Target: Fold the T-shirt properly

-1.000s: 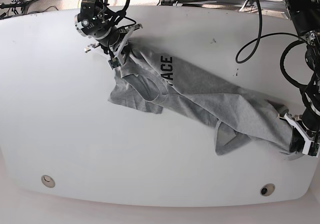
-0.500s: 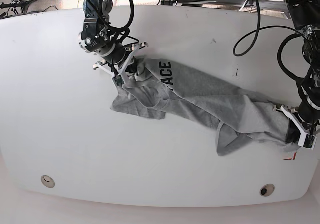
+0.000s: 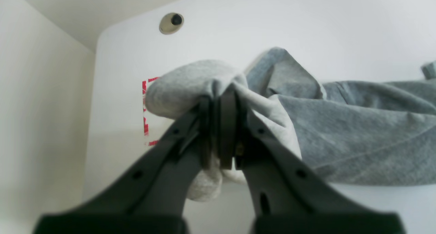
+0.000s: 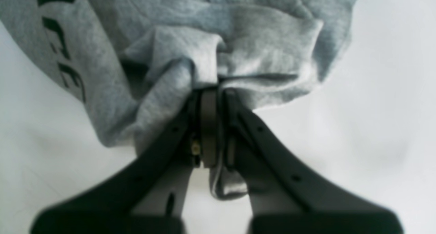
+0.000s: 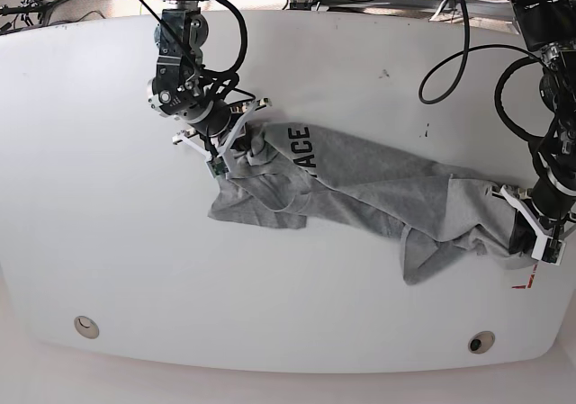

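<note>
Right gripper [image 5: 232, 148] at base view's left, jaws clamped on a bunched T-shirt [image 5: 360, 188] edge beside the "ACE" print [image 5: 300, 148]. Shirt lies stretched and rumpled diagonally across the white table [image 5: 90, 197]. Left gripper [image 5: 526, 237] pinches its far end, near red tape [image 5: 522, 282].

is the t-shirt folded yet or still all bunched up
Not folded. The T-shirt lies crumpled and stretched across the table, with the left gripper and right gripper each shut on a bunched end.
</note>
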Controlling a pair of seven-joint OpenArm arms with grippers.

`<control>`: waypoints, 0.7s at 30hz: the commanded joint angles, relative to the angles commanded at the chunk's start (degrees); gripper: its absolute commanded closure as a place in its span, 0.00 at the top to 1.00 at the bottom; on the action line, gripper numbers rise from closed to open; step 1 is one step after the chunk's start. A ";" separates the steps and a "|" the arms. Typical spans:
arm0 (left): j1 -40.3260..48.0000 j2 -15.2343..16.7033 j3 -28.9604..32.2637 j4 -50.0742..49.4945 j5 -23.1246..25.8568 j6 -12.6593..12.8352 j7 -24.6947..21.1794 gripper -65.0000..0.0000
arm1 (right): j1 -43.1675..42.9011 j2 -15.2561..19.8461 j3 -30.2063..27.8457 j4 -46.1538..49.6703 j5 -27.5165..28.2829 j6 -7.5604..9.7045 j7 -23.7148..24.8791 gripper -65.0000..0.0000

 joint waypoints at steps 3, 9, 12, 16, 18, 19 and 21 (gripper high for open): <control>1.23 0.00 -0.18 0.00 0.00 0.00 0.00 0.04 | -0.35 1.14 0.09 -0.09 0.00 0.00 0.00 0.04; 3.52 -0.09 -4.48 0.00 -0.09 0.00 -0.09 0.04 | -1.85 2.55 0.09 0.18 0.09 0.00 0.00 0.04; 4.22 -0.09 -6.07 0.00 -0.09 -0.26 -0.09 0.04 | -2.29 2.55 0.09 0.26 0.09 0.00 0.00 0.04; 4.57 -0.09 -7.21 0.62 0.09 -2.64 0.18 0.04 | -2.37 2.29 0.09 0.26 0.09 0.00 0.00 0.04; 4.57 -0.09 -7.65 0.79 0.18 -3.60 0.18 0.04 | -2.73 2.11 0.09 0.18 0.09 0.00 0.00 0.04; 4.57 -0.09 -7.82 0.79 0.18 -4.04 0.26 0.04 | -2.90 2.02 0.00 0.18 0.09 0.00 0.00 0.04; 4.57 -0.09 -7.82 0.79 0.26 -4.31 0.26 0.04 | -2.99 1.93 -0.09 0.26 0.09 0.00 0.00 0.04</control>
